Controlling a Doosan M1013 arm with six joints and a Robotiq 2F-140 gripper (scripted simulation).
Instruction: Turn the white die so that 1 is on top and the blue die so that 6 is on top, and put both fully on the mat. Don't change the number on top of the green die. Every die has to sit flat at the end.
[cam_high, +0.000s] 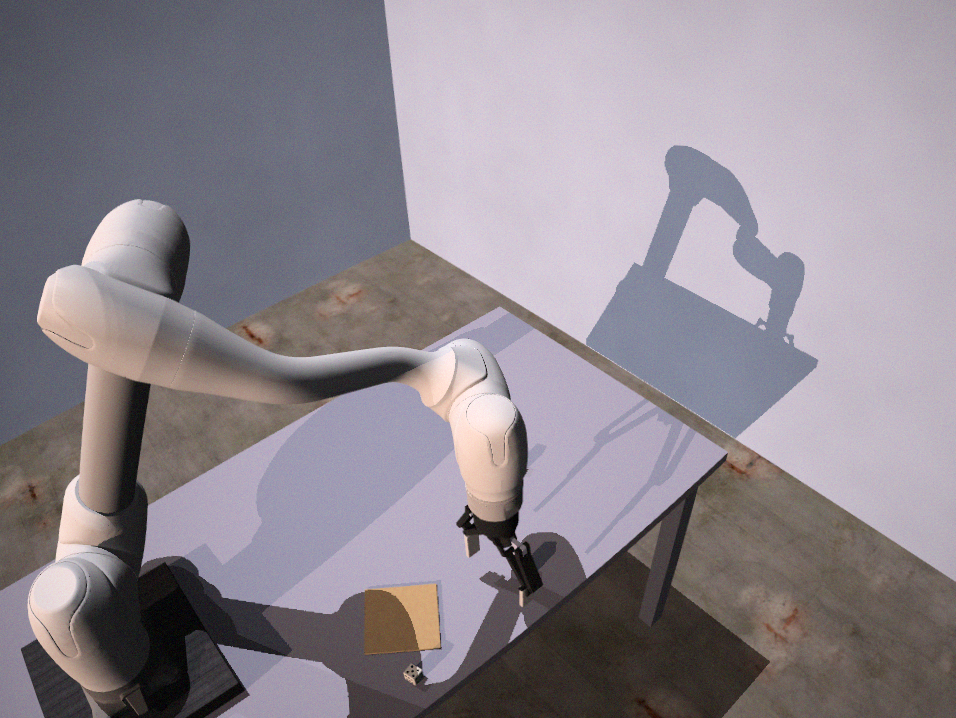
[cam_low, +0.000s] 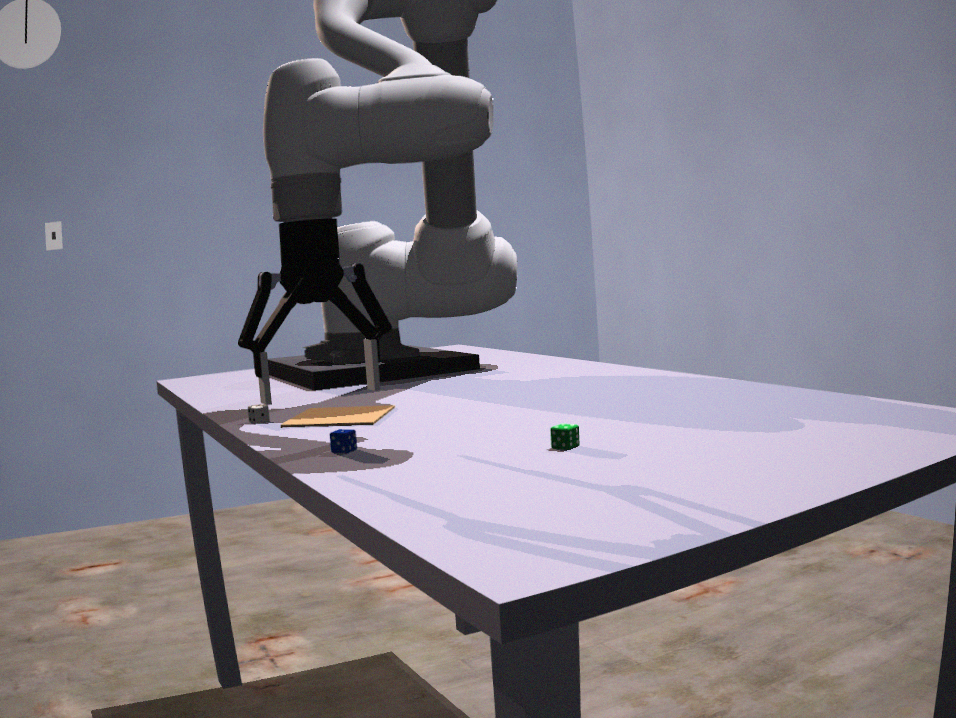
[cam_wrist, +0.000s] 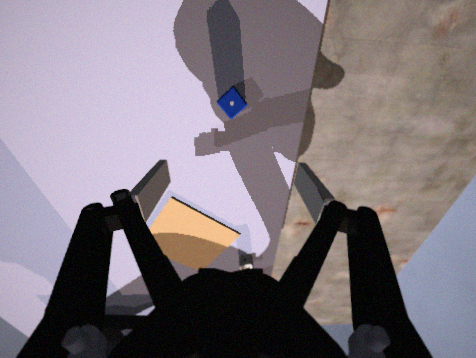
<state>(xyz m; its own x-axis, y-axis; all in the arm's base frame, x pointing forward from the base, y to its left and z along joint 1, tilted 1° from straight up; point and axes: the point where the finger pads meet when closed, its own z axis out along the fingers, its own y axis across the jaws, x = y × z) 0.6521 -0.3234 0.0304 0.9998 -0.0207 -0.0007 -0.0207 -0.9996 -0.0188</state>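
The white die lies flat off the mat, near its corner on the table-edge side; the gripper body partly covers it in the wrist view. The blue die lies flat off the mat with one pip on top; the arm hides it in the top view. The green die lies flat farther off; its top number is too small to read. The orange mat has no die on it. My gripper is open and empty, above the table between mat and blue die.
The table has its long edge close to the white and blue dice, with the floor beyond. The black base plate of the arm stands at the far end. Arm shadows cross the table.
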